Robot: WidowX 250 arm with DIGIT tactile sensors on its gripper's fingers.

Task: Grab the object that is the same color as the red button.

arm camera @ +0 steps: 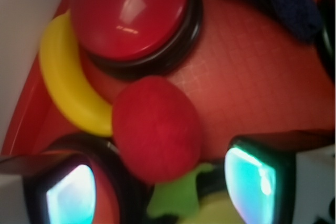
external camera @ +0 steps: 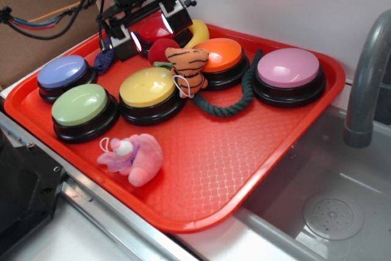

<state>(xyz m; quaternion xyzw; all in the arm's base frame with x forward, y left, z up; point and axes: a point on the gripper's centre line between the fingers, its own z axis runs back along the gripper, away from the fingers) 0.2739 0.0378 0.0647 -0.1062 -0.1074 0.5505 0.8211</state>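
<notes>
The end effector (external camera: 151,30) is seen at the upper left of the exterior frame, poised over the far end of the red tray (external camera: 244,169), its two fingers spread apart and nothing held between them. In the wrist view the fingertips (arm camera: 257,174) appear at the lower left and lower right corners, and the red toy fruit (arm camera: 156,128) sits between them but offset toward the left one and slightly above their line, so it lies just ahead of the gap, not yet inside it. A green leaf (arm camera: 181,195) is seen at its lower edge. The fruit is rounded, so no long axis is offered. The red button (arm camera: 128,14) lies just beyond it at the upper middle, and a yellow banana (arm camera: 65,82) curves along the left, touching or nearly touching the fruit. A short descent with a small shift toward the fruit is judged to be needed.
</notes>
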